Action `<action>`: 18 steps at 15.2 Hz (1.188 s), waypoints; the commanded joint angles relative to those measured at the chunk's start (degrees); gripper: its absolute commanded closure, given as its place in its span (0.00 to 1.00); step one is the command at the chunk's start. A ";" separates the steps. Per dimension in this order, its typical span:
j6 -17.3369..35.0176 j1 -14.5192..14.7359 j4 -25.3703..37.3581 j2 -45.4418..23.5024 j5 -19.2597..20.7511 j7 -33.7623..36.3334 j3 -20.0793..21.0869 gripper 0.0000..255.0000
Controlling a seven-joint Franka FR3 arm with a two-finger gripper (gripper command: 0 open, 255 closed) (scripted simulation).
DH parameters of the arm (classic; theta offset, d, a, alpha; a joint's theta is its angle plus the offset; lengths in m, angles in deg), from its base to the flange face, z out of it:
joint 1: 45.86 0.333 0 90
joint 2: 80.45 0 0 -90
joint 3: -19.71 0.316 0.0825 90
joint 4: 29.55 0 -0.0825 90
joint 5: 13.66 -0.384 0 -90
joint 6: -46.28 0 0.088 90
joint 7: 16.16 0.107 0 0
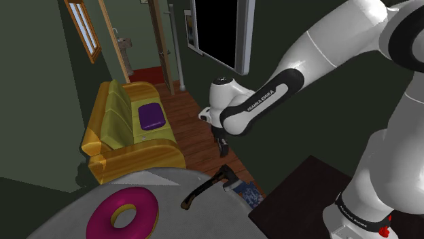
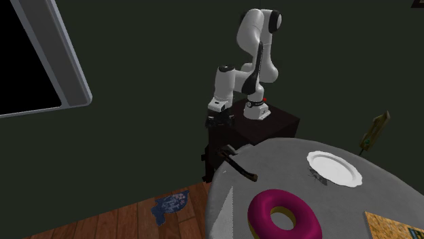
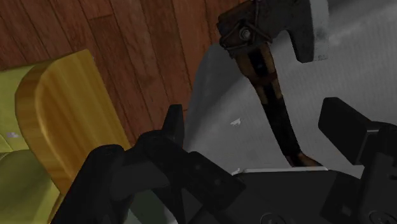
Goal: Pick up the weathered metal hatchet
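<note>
Hovering above the hatchet (image 1: pixel 204 190), the gripper (image 1: pixel 222 146) is holding its 2 fingers (image 3: pixel 173 127) spread, gripping nothing; the hatchet is lying flat near the edge of the grey table (image 1: pixel 193 218), a pink ring (image 1: pixel 107 204) nearby

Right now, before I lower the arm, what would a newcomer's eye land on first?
The big magenta ring with a yellow inside, lying on the grey table near the shoulder view's bottom edge. Next the hatchet at the table's rim, with the open gripper hanging above it, and the yellow sofa on the wooden floor beyond.
</note>
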 commanded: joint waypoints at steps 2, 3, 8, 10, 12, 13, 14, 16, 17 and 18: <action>3.81 1.32 1.00 -5.22 0.84 -3.06 1.46 0.00; 4.83 1.67 1.44 -6.84 1.21 -4.09 1.91 0.00; 9.57 3.59 3.74 -14.82 3.93 -8.67 3.90 0.00; 10.96 4.28 4.49 -17.29 5.06 -9.91 4.40 0.00; 12.20 4.56 4.69 -18.74 5.59 -9.52 4.02 0.00; 12.81 4.71 4.81 -19.48 5.84 -9.32 3.82 0.00; 13.42 4.86 4.94 -20.22 6.09 -9.13 3.61 0.00; 14.61 5.19 5.24 -21.72 6.57 -8.75 3.18 0.00; 15.20 5.35 5.41 -22.48 6.80 -8.57 2.97 0.00; 15.53 5.45 5.52 -22.91 6.93 -8.47 2.84 0.00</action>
